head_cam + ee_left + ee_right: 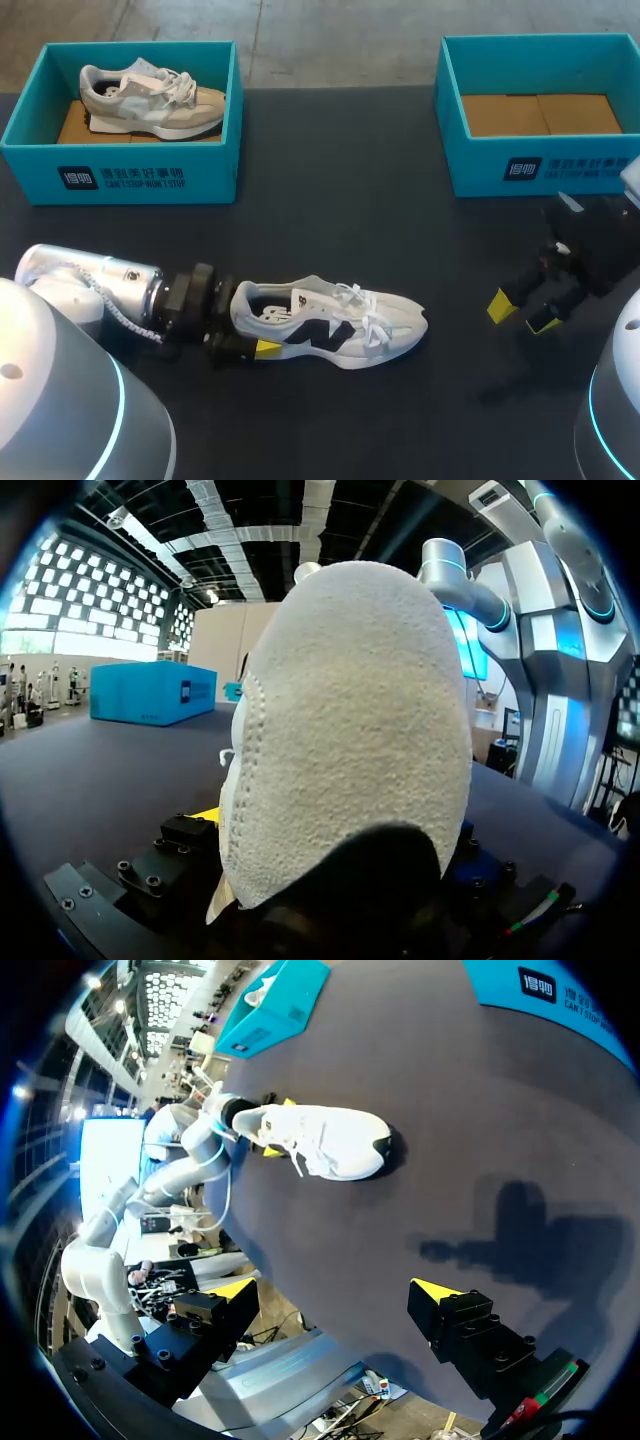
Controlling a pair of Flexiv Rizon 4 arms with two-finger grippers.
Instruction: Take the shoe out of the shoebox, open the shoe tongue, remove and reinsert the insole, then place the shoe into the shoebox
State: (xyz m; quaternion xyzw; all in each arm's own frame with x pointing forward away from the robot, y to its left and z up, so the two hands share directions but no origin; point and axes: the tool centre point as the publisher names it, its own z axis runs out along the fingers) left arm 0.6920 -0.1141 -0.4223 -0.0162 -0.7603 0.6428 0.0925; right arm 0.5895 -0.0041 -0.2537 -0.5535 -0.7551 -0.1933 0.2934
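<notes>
The white low sneaker with a dark side logo (pixel 330 325) lies on its sole in the near middle of the dark surface (pixel 340 230), toe pointing right, outside both boxes. The left jaws clasp its heel from two sides, which I judge steadies it for work on the tongue. The right jaws hang wide open and empty at the near right, well apart from the toe. There is open room all round the shoe. The empty teal cardboard shoebox (pixel 480 165) stands far right, and the teal shoebox (pixel 150 175) holding a grey sneaker (pixel 150 100) stands far left.
</notes>
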